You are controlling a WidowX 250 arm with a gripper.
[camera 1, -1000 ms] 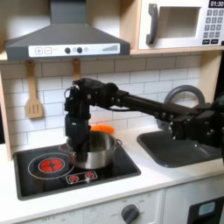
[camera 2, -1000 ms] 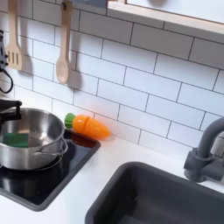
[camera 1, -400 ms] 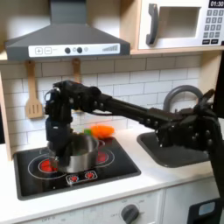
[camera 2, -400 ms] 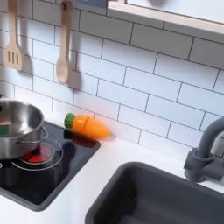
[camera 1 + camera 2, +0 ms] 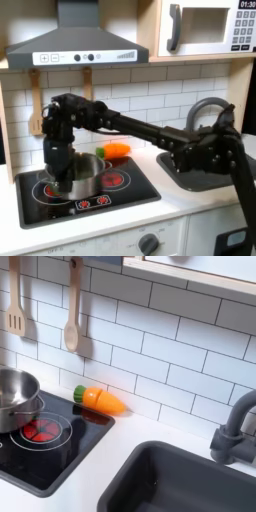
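Note:
A silver pot (image 5: 80, 176) stands over the left red burner of the black toy stove (image 5: 120, 196). My gripper (image 5: 60, 170) reaches down at the pot's left rim and looks shut on it; the black arm stretches away to the first exterior view's right. In the second exterior view the pot (image 5: 14, 398) sits at the left edge, partly cut off, and the right burner's red ring (image 5: 42, 431) lies bare beside it. An orange toy carrot (image 5: 117, 151) with a green top rests behind the stove against the tiled wall, also seen as the carrot (image 5: 102, 400) in the second exterior view.
A dark sink (image 5: 200, 168) with a grey faucet (image 5: 234, 436) lies to the right of the stove in both exterior views. A wooden spoon (image 5: 72, 316) and a spatula (image 5: 15, 301) hang on the wall. A range hood (image 5: 75, 45) overhangs the stove.
The pot has travelled with my gripper from the right burner to the left burner, leaving the right burner's red ring uncovered. The carrot has stayed put.

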